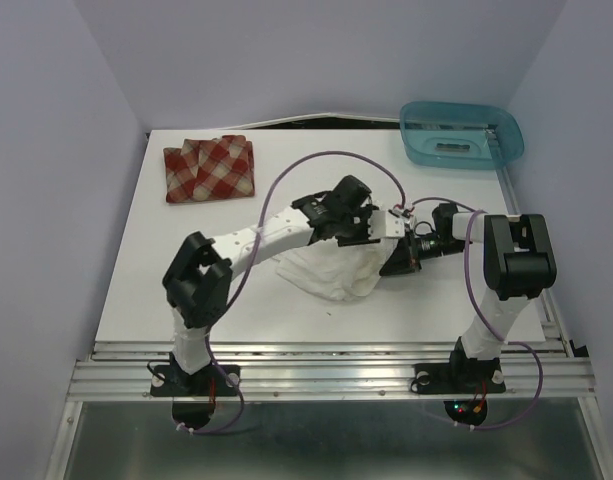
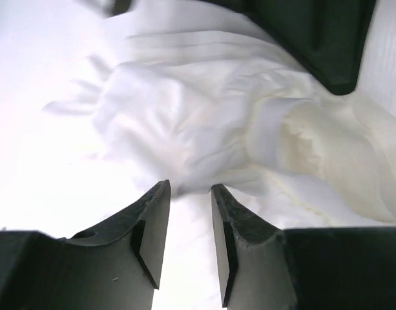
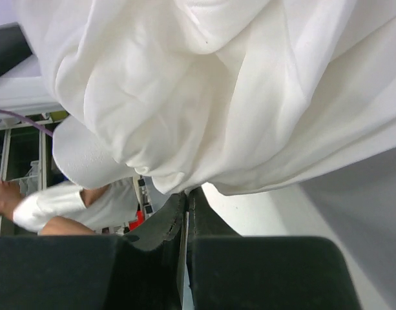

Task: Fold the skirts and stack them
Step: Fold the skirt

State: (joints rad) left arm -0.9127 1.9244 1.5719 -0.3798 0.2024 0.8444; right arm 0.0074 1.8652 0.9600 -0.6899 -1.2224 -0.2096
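The white skirt [image 1: 328, 272] hangs bunched near the table's middle, lifted at its right side. My right gripper [image 1: 394, 262] is shut on its edge, and the right wrist view shows the fingers [image 3: 175, 216] pressed together on the cloth [image 3: 236, 97]. My left gripper [image 1: 371, 228] is above the skirt's upper edge. In the left wrist view it is open [image 2: 190, 192], its tips right at a fold of the white skirt [image 2: 204, 123], with a clear gap between the jaws. The plaid skirt [image 1: 209, 168] lies folded at the far left.
A teal plastic basket [image 1: 461, 132] stands at the far right corner. The two wrists are close together over the white skirt. The table's near edge is a metal rail [image 1: 326, 365]. A person shows past the table in the right wrist view [image 3: 62, 206].
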